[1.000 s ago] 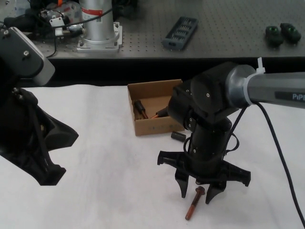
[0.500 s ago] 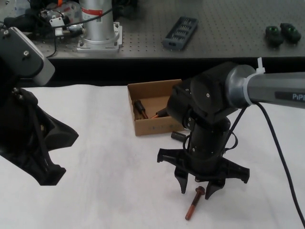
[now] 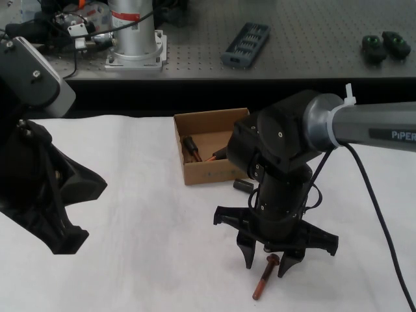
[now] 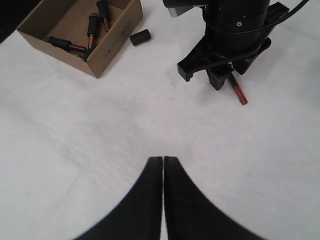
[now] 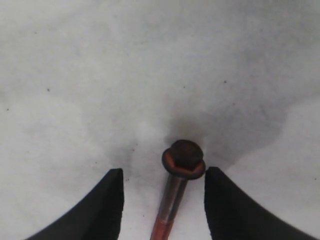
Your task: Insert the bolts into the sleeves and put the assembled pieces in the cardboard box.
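Right wrist view: your right gripper [image 5: 162,172] sits released, straddling the bolt [image 5: 176,190] so you can clench it.

I see the cardboard box [image 3: 209,171] toward the back of the table [image 3: 143,221], about midway across, with several assembled pieces [image 3: 190,146] lying in it. A loose sleeve [image 3: 243,184] lies on the table just in front of the box's right front corner. Nearer to me and right of centre, the bolt [image 3: 260,286] lies flat on the table, head toward the box and shaft running toward the near edge. The right claw [image 3: 266,268] stands over the bolt's head, one finger on either side and neither touching it. My left claw [image 4: 163,167] hangs over the table's left part, well apart from the box and the bolt.
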`<state>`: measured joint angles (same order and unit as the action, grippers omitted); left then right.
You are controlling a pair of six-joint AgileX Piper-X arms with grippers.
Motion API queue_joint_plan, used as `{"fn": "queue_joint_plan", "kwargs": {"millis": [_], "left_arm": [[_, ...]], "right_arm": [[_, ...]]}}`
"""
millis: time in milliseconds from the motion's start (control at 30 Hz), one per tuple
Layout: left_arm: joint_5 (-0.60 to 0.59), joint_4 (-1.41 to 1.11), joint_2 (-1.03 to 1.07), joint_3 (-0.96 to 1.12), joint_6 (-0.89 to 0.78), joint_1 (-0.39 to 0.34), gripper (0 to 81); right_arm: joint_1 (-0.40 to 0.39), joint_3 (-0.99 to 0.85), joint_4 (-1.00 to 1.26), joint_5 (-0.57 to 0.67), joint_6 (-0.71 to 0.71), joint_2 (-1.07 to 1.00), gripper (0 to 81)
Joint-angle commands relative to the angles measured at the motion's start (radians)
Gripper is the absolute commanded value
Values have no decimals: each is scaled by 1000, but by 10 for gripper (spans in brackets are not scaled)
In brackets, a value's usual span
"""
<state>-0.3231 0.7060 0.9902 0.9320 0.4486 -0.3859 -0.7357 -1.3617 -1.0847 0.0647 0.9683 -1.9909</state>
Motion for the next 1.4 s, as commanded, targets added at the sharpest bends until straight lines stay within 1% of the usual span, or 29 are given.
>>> {"fn": "queue_joint_plan", "kwargs": {"millis": [0,133,200,233,267,400,700,800,967,1067,1167,1233,1367], "left_arm": [[-3,-3,-12,2,9,2,6],[-3,-3,-12,2,9,2,6],[-3,-3,-12,2,9,2,6],[-3,-3,-12,2,9,2,6],[-3,-3,-12,2,9,2,6],[-3,-3,-12,2,9,2,6],[-3,-3,-12,2,9,2,6],[-3,-3,-12,2,9,2,6],[-3,-3,-12,2,9,2,6],[-3,-3,-12,2,9,2,6],[-3,-3,-12,2,9,2,6],[-3,-3,-12,2,9,2,6],[-3,-4,-5,2,9,2,6]], "right_arm": [[-1,-2,-2,20,26,-2,311],[-1,-2,10,20,26,-2,125],[-1,-2,10,20,26,-2,38],[-1,-2,10,17,26,-2,7],[-1,-2,10,12,26,-2,26],[-1,-2,22,12,-4,-2,25],[-1,-2,57,22,-163,2,27],[-1,-2,70,12,-229,21,27],[-1,-2,93,-14,-301,64,27],[-1,-2,103,-26,-415,94,27],[-1,-2,95,-26,-565,123,27],[-1,-2,75,-26,-632,148,27],[-1,-2,24,-30,-721,214,27]]}}
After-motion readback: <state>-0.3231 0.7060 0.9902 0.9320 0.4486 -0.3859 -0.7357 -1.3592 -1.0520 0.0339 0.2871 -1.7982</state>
